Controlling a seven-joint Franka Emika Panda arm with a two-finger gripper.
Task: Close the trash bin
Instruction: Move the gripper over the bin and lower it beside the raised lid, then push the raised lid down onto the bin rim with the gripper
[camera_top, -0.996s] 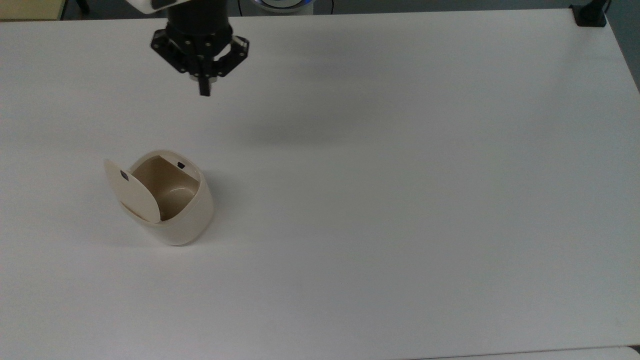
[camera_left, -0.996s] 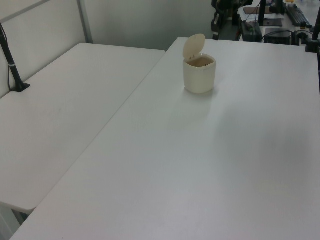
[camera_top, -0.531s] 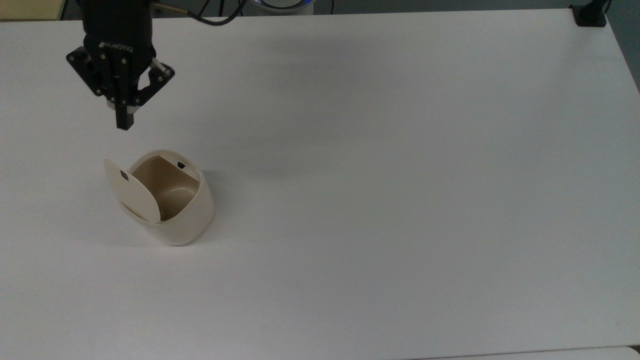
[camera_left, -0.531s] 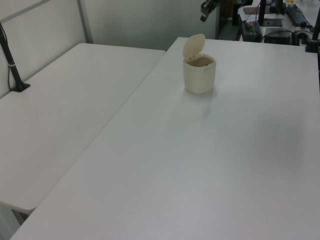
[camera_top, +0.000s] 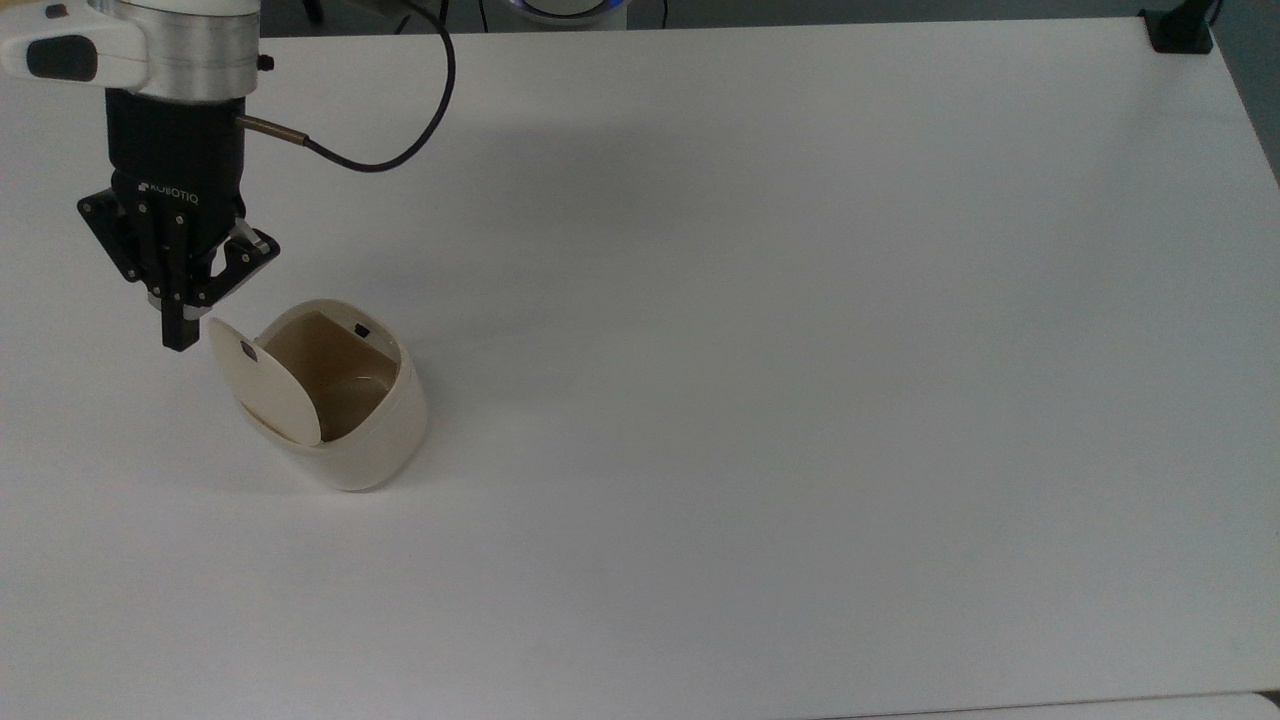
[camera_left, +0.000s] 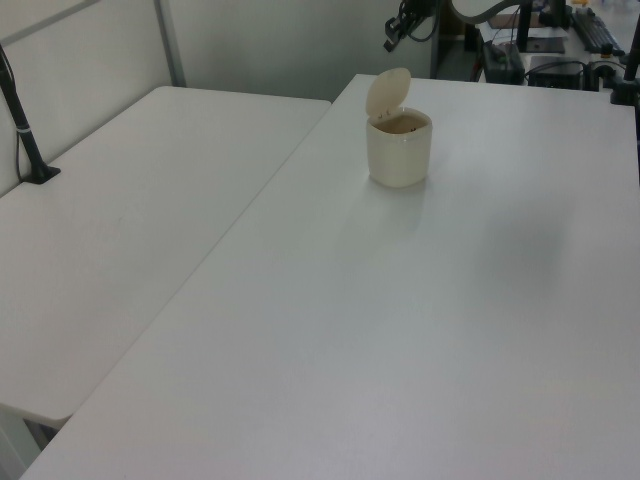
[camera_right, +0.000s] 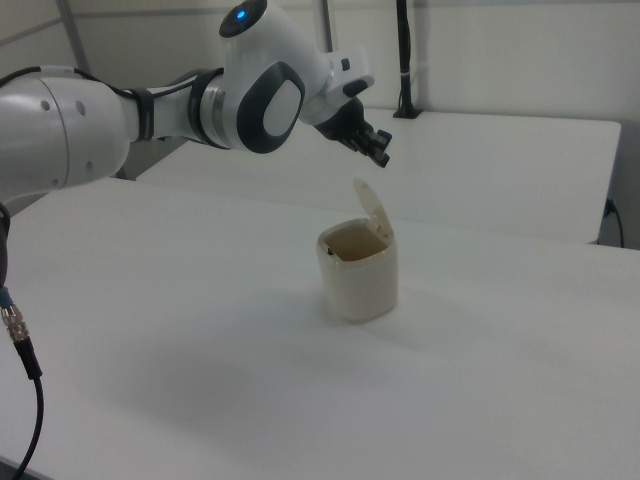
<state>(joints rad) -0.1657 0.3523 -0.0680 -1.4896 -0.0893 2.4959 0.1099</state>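
The cream-beige trash bin stands on the white table with its round lid hinged up and open, showing the tan inside. My black gripper hangs shut just to the top view's left of the lid's upper edge, a little above it and apart from it. Nothing is between its fingers.
The white table stretches wide to the top view's right of the bin. A second white table adjoins it on the left view's left. A black clamp sits at the top view's far right corner.
My gripper has travelled toward the top view's left and across the table toward the bin, to right beside the open lid. The bin and lid have not moved.
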